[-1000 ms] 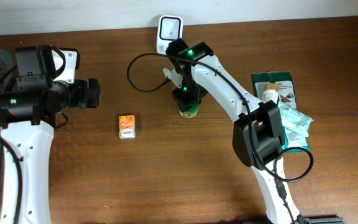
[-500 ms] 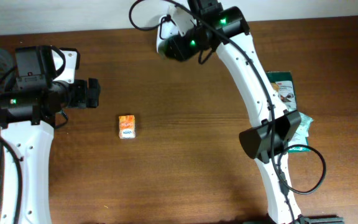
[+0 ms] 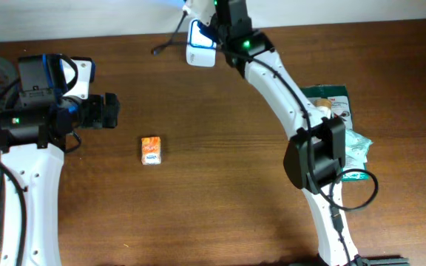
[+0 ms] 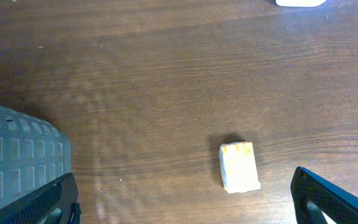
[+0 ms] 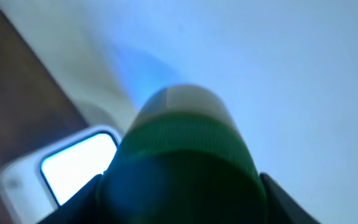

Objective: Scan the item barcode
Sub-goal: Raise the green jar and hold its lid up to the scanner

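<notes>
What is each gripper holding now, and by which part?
The right gripper holds a green container by its near end, its far end toward the scanner. The left gripper is open and holds nothing.

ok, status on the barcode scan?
Left end effector open, empty. Right end effector shut on green-capped item, up at lit scanner. Orange box well clear.

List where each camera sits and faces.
Overhead: above brown wooden table, facing down; both white arms show.
Left wrist: on left arm, aimed down at small orange carton; left tool open, fingertips at bottom corners.
Right wrist: on right arm, faces white barcode scanner past green-capped container in right tool.
Shared: overhead also shows carton, scanner.
</notes>
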Motion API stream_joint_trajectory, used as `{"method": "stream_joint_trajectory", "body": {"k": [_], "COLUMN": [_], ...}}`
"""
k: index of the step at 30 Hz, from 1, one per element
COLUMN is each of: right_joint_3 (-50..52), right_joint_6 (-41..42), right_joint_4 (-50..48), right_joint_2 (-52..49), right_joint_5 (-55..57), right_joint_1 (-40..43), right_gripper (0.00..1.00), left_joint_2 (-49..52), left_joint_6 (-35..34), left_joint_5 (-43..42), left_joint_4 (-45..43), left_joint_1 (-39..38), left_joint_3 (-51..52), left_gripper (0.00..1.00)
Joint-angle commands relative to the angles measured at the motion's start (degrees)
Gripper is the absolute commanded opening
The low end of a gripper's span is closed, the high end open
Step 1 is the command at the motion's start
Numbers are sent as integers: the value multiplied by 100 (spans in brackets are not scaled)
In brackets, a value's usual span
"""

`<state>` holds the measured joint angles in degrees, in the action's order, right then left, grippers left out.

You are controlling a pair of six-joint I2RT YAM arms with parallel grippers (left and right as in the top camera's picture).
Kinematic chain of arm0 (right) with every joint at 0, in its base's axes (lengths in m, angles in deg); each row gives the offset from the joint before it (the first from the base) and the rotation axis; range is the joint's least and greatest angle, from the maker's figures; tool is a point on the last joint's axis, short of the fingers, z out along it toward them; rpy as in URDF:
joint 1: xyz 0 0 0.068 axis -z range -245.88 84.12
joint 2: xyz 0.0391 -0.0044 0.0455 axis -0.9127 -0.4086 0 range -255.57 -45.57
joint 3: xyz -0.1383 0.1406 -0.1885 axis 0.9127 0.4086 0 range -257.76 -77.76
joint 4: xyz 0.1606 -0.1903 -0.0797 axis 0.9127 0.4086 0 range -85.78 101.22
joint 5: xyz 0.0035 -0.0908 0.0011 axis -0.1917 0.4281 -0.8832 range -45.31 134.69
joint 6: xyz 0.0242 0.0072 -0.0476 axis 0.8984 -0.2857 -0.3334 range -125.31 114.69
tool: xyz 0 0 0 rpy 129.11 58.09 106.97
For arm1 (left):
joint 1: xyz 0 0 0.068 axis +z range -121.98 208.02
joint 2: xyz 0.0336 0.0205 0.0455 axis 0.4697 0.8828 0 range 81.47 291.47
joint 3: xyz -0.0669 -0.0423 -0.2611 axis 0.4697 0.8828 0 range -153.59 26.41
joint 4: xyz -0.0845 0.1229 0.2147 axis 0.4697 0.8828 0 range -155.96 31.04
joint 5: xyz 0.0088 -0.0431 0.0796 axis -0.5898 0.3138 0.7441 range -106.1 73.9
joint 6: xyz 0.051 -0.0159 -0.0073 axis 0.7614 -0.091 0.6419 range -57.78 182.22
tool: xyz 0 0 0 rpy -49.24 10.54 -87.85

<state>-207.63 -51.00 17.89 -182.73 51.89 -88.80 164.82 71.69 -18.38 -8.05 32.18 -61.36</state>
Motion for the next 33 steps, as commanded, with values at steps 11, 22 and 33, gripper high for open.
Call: {"method": "stream_joint_trajectory", "body": {"k": [11,22,33], "right_joint_3": [1082,1082,1082], "right_joint_6": [-1368,426,4207], "right_joint_4": [-1469,-693,4815], "right_joint_2": [70,857,2299], "right_joint_5": [470,341,-542], "right_joint_1": [-118,-107,249], "right_gripper": [30,31,31], "left_joint_2": [-11,-11,-11], "left_joint_6": [92,92,92], "left_joint_5": [17,17,17], "left_joint_4": [7,9,7], "left_joint_1": [26,24,24], "left_joint_3": [-46,-46,-46], "left_gripper": [99,99,99]}}
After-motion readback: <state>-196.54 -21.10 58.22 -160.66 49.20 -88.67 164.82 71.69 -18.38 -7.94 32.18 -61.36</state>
